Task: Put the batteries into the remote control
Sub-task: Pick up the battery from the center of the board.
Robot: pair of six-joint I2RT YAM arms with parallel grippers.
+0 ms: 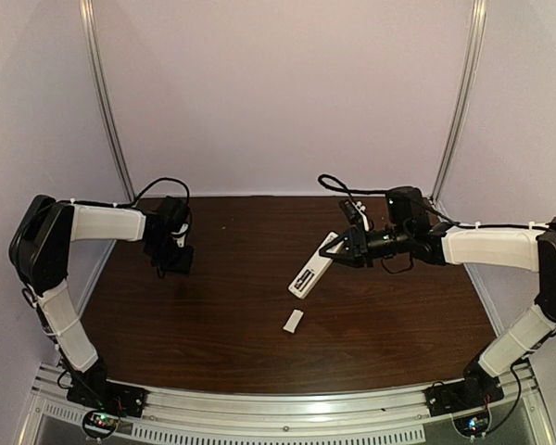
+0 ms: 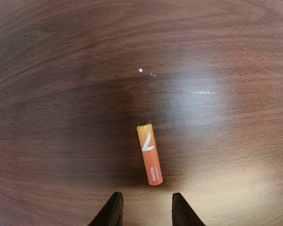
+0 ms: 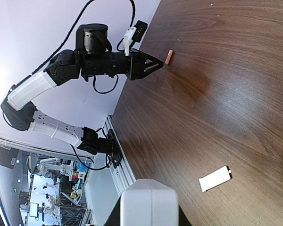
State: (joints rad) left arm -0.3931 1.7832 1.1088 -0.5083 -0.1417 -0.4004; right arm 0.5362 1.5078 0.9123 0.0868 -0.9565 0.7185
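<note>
Dark wooden desk (image 3: 236, 94) carried one orange-red battery (image 3: 169, 56) just beside the left tool (image 3: 160, 64), one small white cover piece (image 3: 215, 179) well apart, and the remote control (image 3: 148, 202), its white end filling the lower edge.

Left arm bent forward, wrist pitched down; left gripper (image 2: 145, 211) parted. Right arm reaches inward; right gripper (image 1: 341, 247) clamps the remote control (image 1: 312, 267).

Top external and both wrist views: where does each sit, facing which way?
Top external: above and behind, looking down on the table; both arms show.
Left wrist: looking down at the orange battery; fingertips of the left gripper show.
Right wrist: across the table, past the remote control, at the left arm.
Both wrists see that battery.
</note>
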